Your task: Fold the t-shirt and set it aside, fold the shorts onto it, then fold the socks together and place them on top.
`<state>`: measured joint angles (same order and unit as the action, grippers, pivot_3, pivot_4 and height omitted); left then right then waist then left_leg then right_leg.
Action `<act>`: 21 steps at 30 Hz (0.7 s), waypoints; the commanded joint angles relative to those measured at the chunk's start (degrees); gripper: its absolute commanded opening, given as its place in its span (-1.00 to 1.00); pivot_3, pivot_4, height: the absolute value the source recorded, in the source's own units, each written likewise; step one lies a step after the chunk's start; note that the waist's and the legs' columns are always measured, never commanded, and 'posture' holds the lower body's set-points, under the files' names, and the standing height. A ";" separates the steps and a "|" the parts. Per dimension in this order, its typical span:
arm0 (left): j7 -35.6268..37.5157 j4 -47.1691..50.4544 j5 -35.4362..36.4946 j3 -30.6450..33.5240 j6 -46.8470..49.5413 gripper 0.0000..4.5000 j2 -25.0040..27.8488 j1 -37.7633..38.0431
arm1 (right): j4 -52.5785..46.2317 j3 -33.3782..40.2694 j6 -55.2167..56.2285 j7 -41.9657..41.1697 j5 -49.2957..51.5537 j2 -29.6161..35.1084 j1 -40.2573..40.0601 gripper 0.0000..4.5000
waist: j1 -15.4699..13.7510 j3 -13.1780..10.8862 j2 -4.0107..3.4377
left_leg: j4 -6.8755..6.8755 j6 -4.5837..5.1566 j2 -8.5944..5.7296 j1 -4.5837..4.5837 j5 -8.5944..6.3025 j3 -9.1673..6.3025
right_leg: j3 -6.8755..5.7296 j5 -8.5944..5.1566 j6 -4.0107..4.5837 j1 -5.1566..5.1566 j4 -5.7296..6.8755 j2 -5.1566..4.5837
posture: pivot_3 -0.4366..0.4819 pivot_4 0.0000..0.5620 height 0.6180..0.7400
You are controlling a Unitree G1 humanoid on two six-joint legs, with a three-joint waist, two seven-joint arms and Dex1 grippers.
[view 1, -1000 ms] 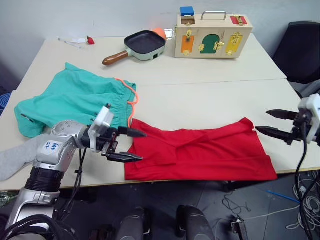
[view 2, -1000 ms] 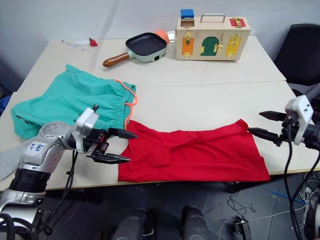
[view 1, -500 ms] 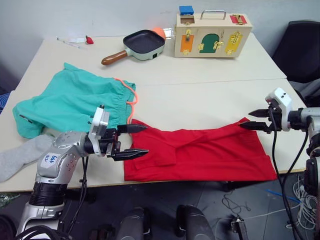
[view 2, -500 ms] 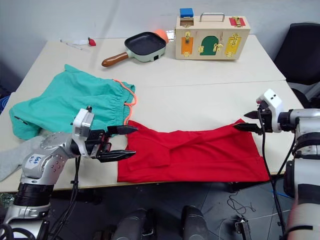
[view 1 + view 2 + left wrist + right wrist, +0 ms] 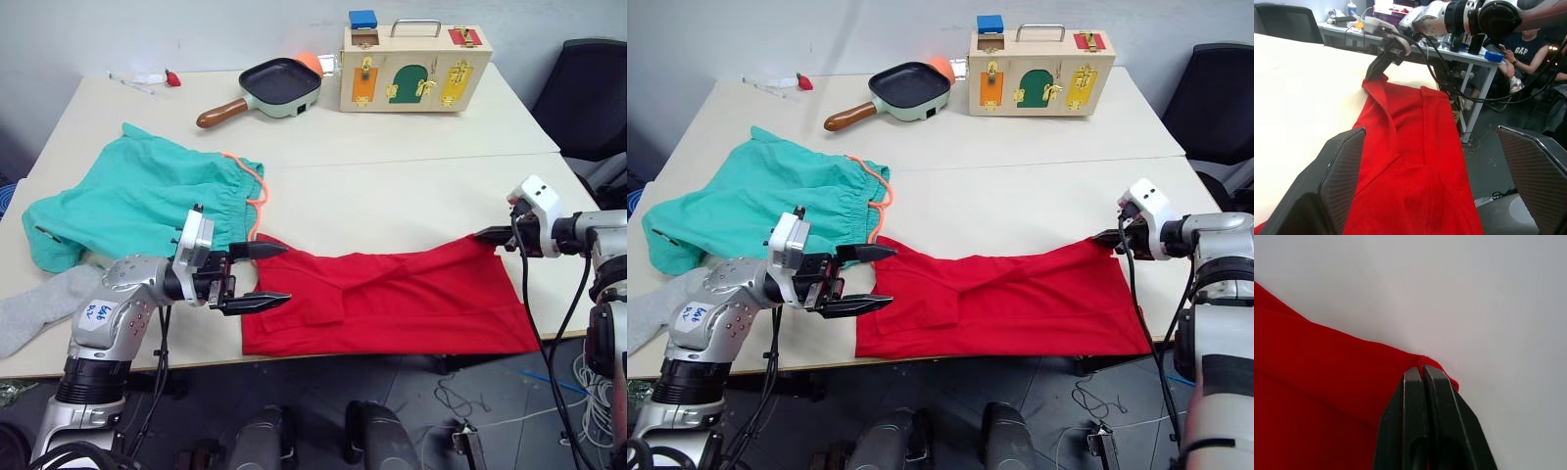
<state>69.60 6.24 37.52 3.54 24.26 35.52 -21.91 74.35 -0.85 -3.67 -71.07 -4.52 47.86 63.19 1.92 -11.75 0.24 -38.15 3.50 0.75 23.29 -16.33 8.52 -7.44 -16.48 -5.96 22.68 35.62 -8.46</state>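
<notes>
Right wrist view: right gripper (image 5: pixel 1421 369) pinched closed on the t-shirt (image 5: pixel 392 299) at its far right corner.
Left gripper (image 5: pixel 269 273): jaws spread wide, over the t-shirt's left end, gripping nothing.
T-shirt: lies flat along the table's (image 5: pixel 411 186) near edge.
Shorts (image 5: pixel 147 201): spread by the table's left edge, just beside the t-shirt.
Socks (image 5: pixel 39 308): near-left corner of the table.
</notes>
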 commanded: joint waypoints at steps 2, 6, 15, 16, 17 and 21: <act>0.45 0.34 -0.87 0.18 -1.84 1.00 0.14 -0.80 | -0.31 2.02 -1.02 -0.46 1.03 2.38 2.33 -0.98 | -0.08 0.00 0.00 | 0.00 0.00 0.00 0.00 0.00 0.00 | 0.00 0.00 0.00 0.00 0.00 0.00 | -0.05 -0.47 1.00; 0.55 0.05 -1.27 -0.18 -2.50 1.00 -0.28 -0.90 | -0.35 1.77 -1.09 -0.39 0.22 2.34 2.50 -0.98 | -0.10 0.00 0.00 | 0.00 0.00 0.00 0.00 0.00 0.00 | 0.00 0.00 0.00 0.00 -0.02 -0.02 | -0.05 -0.47 1.00; 0.87 -0.34 -1.81 -0.18 -2.95 1.00 -0.65 -0.94 | -0.96 2.45 -0.68 -5.16 1.00 3.77 1.32 -0.98 | -0.08 0.00 -0.01 | 0.01 0.00 0.01 0.00 0.00 0.00 | 0.00 0.00 0.00 0.00 -0.01 0.00 | -0.05 -0.47 1.00; 0.91 -0.39 -1.87 -0.19 -3.00 1.00 -0.68 -0.94 | -1.13 2.60 -0.85 -6.63 1.31 4.04 1.16 -0.98 | -0.14 0.00 -0.01 | 0.01 0.00 0.01 0.00 0.00 0.00 | 0.00 0.00 0.00 0.00 -0.02 0.00 | -0.05 -0.47 1.00; 0.95 -0.44 -1.95 -0.22 -3.06 1.00 -0.72 -0.94 | -1.29 2.74 -1.05 -7.89 1.59 4.28 1.02 -0.98 | -0.15 0.00 -0.01 | 0.01 0.00 0.01 0.00 0.00 0.00 | 0.00 0.00 0.00 0.00 -0.03 -0.01 | -0.05 -0.47 1.00; 1.11 -0.72 -2.19 -0.31 -3.36 1.00 -0.85 -0.96 | -2.86 3.99 -0.47 -14.03 3.86 5.75 -0.28 -0.98 | -0.12 0.00 -0.01 | 0.01 0.00 0.00 0.00 0.00 0.00 | 0.00 0.00 0.00 0.00 -0.03 -0.01 | -0.05 -0.47 1.00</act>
<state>70.23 5.62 35.48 3.23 21.96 34.80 -22.13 73.64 1.51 -4.74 -82.28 -2.47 51.57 63.12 1.79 -11.75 0.23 -38.14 3.50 0.75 23.30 -16.34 8.52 -7.44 -16.48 -5.96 22.68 35.59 -8.47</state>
